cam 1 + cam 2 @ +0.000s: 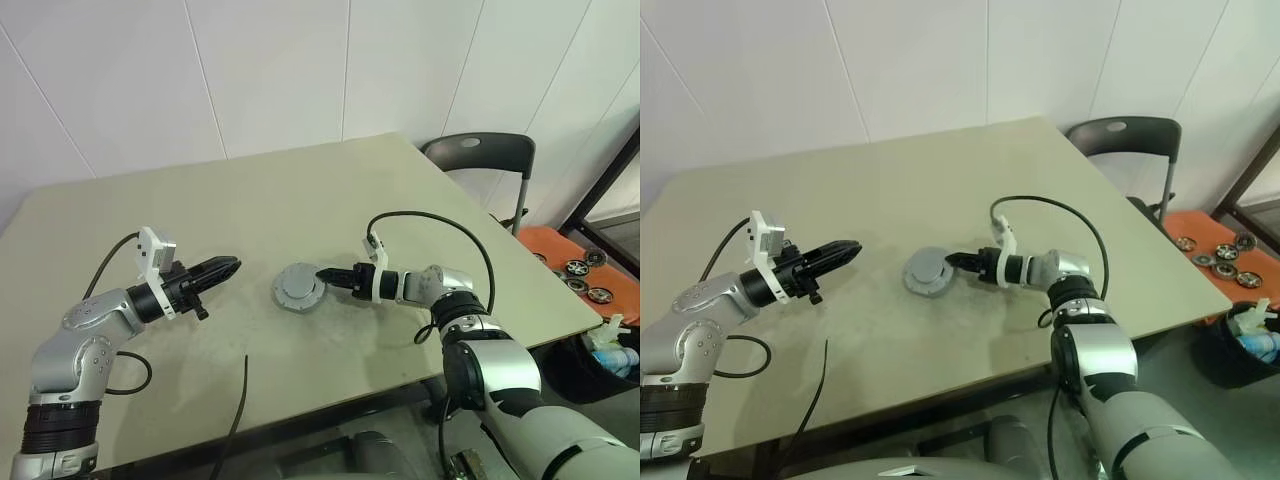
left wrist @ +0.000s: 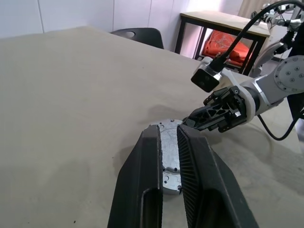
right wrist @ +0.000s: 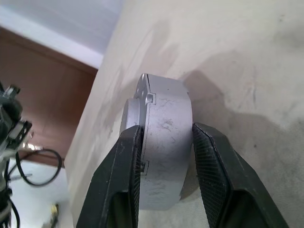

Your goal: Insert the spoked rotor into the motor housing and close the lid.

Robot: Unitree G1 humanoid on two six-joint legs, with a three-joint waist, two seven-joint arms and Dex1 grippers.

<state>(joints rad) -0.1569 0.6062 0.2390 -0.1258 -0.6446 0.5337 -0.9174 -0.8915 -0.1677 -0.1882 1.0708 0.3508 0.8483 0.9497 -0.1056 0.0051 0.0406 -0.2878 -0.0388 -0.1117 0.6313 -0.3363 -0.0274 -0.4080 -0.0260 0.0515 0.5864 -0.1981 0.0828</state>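
Housing (image 1: 299, 288) is sitting near the middle of the counter (image 1: 300, 200), with the lid (image 1: 930, 268) lying flat on top of it as a grey disc with a lighter hub. Right end effector (image 1: 322, 274) is reaching in from the housing's right side, pointing toward the robot's left and tilting slightly down. Its two black fingers (image 3: 118, 185) are straddling the housing's thick silver wall, one pad pressing on each face, so it is gripping the housing at a partly open width. In the right wrist view the housing is filling the gap between the pads, its round body running away from the camera along the counter.

Left end effector (image 1: 226, 267) is hovering above the counter to the housing's left, well apart from it, pointing roughly level toward it. Its fingers (image 2: 142, 190) are closed together with only a thin slit between them, and they are holding nothing. In the left wrist view the housing is lying just past the fingertips, partly hidden behind them, with the right end effector coming in from the far side.

A dark chair (image 1: 480, 160) is standing past the counter's far right corner, and an orange tray (image 1: 580, 262) with small wheel-like parts is lying beside the counter on the right.
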